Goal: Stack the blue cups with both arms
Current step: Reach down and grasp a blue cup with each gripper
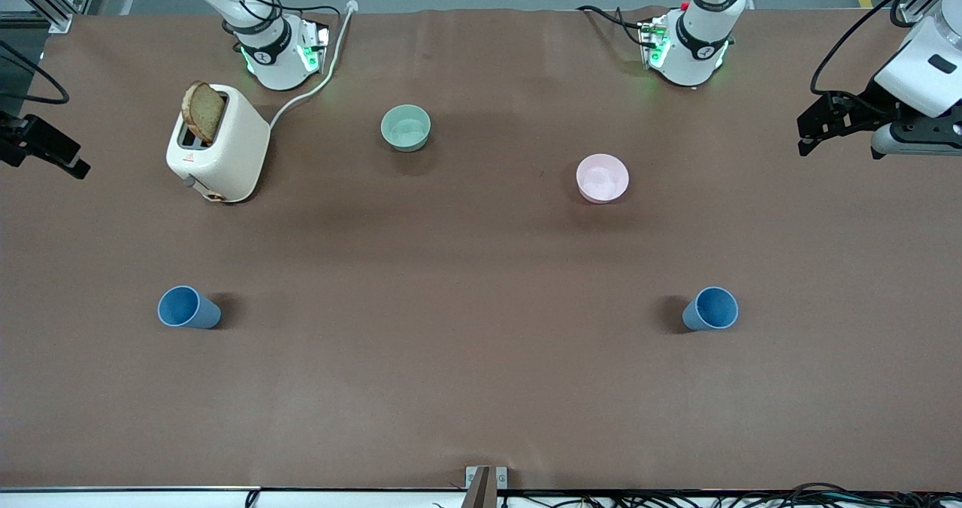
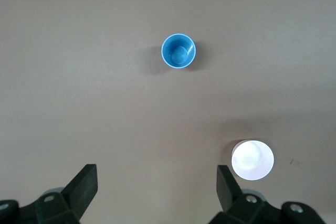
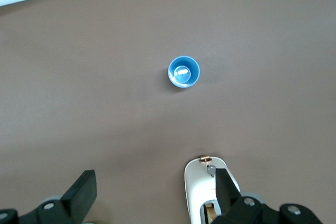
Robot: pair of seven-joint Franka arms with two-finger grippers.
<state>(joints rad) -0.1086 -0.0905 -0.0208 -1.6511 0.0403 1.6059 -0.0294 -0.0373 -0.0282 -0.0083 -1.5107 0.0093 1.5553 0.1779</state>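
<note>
Left tool [image 2: 156, 182] and right tool [image 3: 156, 184]: cut off in front view, both spread in wrist views. 2 blue cups [image 1: 188, 308] [image 1: 711, 309] upright, well apart, one toward each arm's end of the desk [image 1: 466, 388].

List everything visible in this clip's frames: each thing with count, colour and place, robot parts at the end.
blue cups: 2, blue, upright and apart, nearest the front camera; one toward the left arm's end, one toward the right arm's end
pink bowl: 1, pale pink, farther from the camera than the cups, toward the left arm's end
green bowl: 1, pale green, near the bases
toaster: 1, cream, toward the right arm's end, near the right arm's base
toast: 1 slice, brown, sticking up from the toaster
table: 1, brown
left gripper: black, open, raised above the table
right gripper: black, open, raised above the table
</note>
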